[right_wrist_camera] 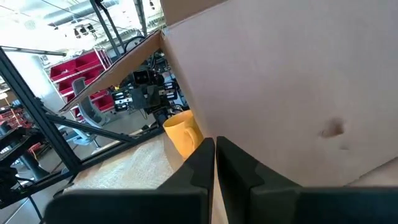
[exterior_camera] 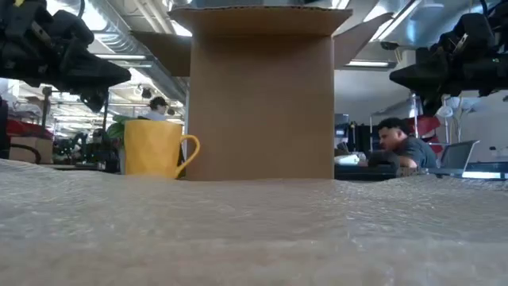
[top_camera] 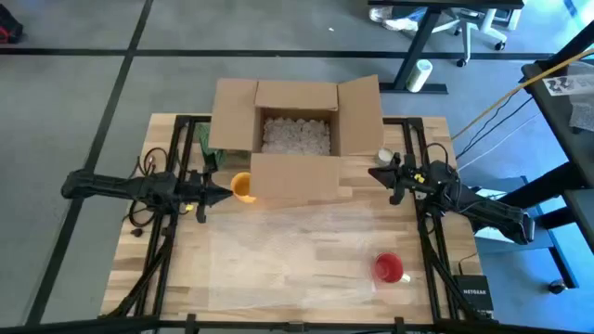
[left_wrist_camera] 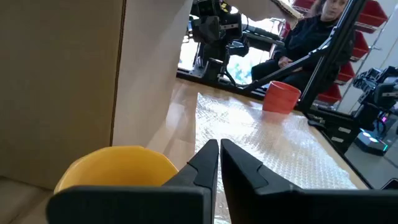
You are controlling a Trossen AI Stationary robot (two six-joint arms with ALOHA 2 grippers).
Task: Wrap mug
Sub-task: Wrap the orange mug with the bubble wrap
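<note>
At the back centre of the light wooden slatted table (top_camera: 176, 269), you will find an open brown cardboard box (top_camera: 297, 130) with pale packing fill inside and its front flap folded down toward you. The yellow ceramic mug (top_camera: 242, 186) stands upright on the table just beside the left edge of that flap; in the low view its handle points toward the box. A sheet of clear bubble wrap (top_camera: 297, 255) lies flat across the front half of the table, and the yellow mug sits at its far left corner, apart from the sheet's centre. A second, red cylindrical cup (top_camera: 388, 268) rests on the right-hand part of the sheet, near the front.

Locate the left gripper (top_camera: 223, 195) just left of the yellow mug, raised above the table. Its wrist view shows the two dark fingers (left_wrist_camera: 205, 165) pressed together with nothing between them, and the mug's rim at the lower left of the view. The fingers do not touch the mug.

Locate the right gripper (top_camera: 379, 173) at the right end of the box flap, well apart from the yellow mug, with the flap between them. Its fingers (right_wrist_camera: 202, 163) are likewise closed on nothing. A seated person (exterior_camera: 401, 147) is visible in the room behind the table.
</note>
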